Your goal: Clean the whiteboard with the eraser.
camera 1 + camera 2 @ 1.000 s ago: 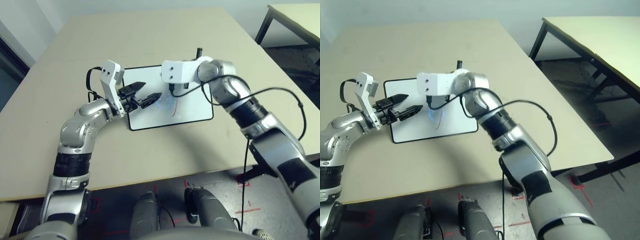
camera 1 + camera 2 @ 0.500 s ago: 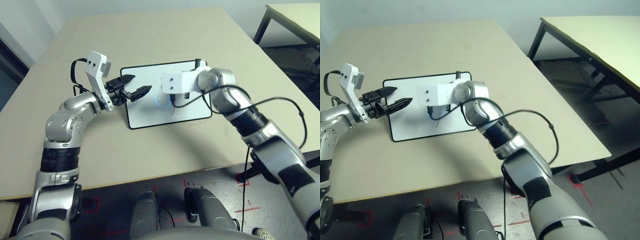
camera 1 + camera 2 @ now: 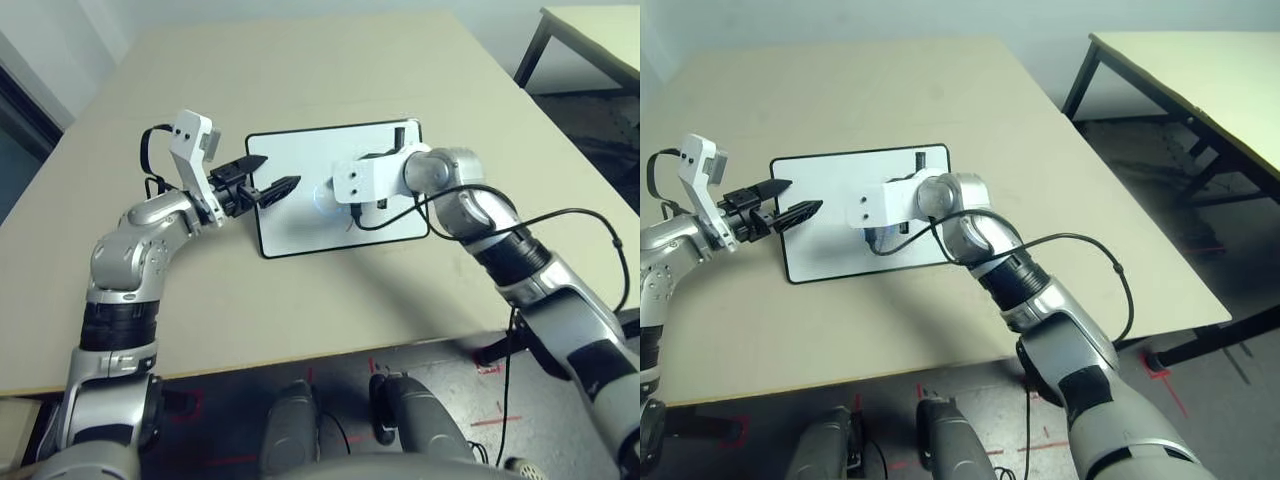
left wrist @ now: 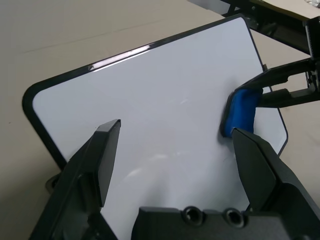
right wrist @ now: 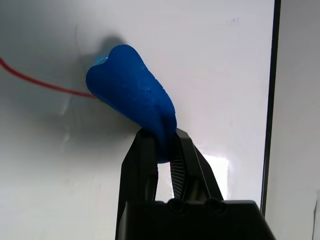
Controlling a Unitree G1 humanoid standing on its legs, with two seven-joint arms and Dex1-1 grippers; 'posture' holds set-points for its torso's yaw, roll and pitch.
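Two arms: both work over one table [image 3: 330,300], seen from the head camera; entries run from picture left to picture right.
Left gripper [image 3: 275,188]: at centre left of the left eye frame, above the whiteboard's left short edge; its two black fingers stand apart with nothing between them. Judged to be idle, or at most waiting beside the board; no contact with the board can be made out.
Whiteboard [image 3: 300,215]: flat on the table at frame centre, long sides running left to right, black frame all round. It lies between the two grippers, within reach of both.
Red line [image 5: 45,84]: a thin marker stroke on the white surface, running up to the eraser's tip in the right wrist view; judged to be what is left to wipe.
Eraser [image 5: 132,100]: bright blue, squeezed at one end, its free end pressed on the board near the middle. Held so, probably, to leave the wiping end clear.
Right gripper [image 5: 162,150]: fingers pinched tight on the eraser's rear end, angled down onto the board from the right of the frame.
Containers: none present.
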